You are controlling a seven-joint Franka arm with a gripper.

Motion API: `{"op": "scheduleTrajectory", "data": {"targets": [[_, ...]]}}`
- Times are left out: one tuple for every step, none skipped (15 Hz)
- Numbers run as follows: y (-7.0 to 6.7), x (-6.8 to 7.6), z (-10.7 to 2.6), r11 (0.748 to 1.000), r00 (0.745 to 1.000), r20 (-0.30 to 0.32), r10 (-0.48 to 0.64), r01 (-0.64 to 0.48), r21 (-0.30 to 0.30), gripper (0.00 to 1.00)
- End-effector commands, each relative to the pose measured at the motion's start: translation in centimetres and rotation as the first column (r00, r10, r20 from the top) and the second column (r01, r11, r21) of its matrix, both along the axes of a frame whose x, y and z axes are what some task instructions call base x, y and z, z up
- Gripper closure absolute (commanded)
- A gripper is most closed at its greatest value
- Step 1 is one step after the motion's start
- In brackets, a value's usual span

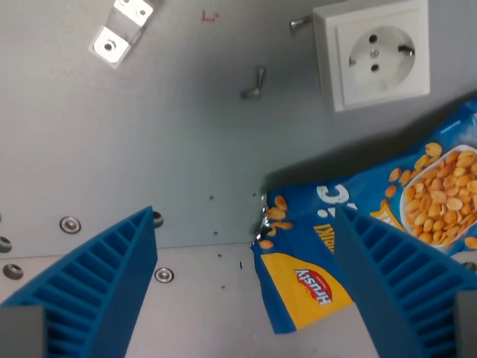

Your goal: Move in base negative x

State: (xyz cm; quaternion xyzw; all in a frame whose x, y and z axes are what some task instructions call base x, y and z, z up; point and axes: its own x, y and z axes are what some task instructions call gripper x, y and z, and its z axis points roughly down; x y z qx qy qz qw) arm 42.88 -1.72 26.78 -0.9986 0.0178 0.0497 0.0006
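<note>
My gripper (246, 224) is open, with two blue ribbed fingers (104, 283) reaching up from the bottom of the wrist view; nothing is held between them. A blue peanut bag (373, 224) with a yellow "Hrusty" label lies flat on the grey surface (149, 134), at the wrist view's right. The right finger overlaps the bag's middle in the picture; the left finger is clear of it. I cannot tell whether the right finger touches the bag.
A white wall socket (373, 54) is mounted at the upper right. A metal bracket (121, 30) sits at the upper left. Screws (255, 83) and bolt heads (70, 224) dot the grey plate. A seam crosses the plate between the fingers.
</note>
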Motion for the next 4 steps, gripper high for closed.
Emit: {"op": "scheduleTrajectory", "data": {"targets": [[-0.4, -2.5, 0.4, 1.000, 0.996, 0.086, 0.003, -0.002, -0.007, 0.00], [-0.4, -3.0, 0.3, 1.000, 0.996, 0.086, 0.003, -0.002, -0.007, 0.00], [-0.5, -3.5, 0.2, 1.000, 0.996, 0.086, 0.003, -0.002, -0.007, 0.00], [-0.5, -4.0, 0.1, 1.000, 0.996, 0.086, 0.003, -0.002, -0.007, 0.00]]}}
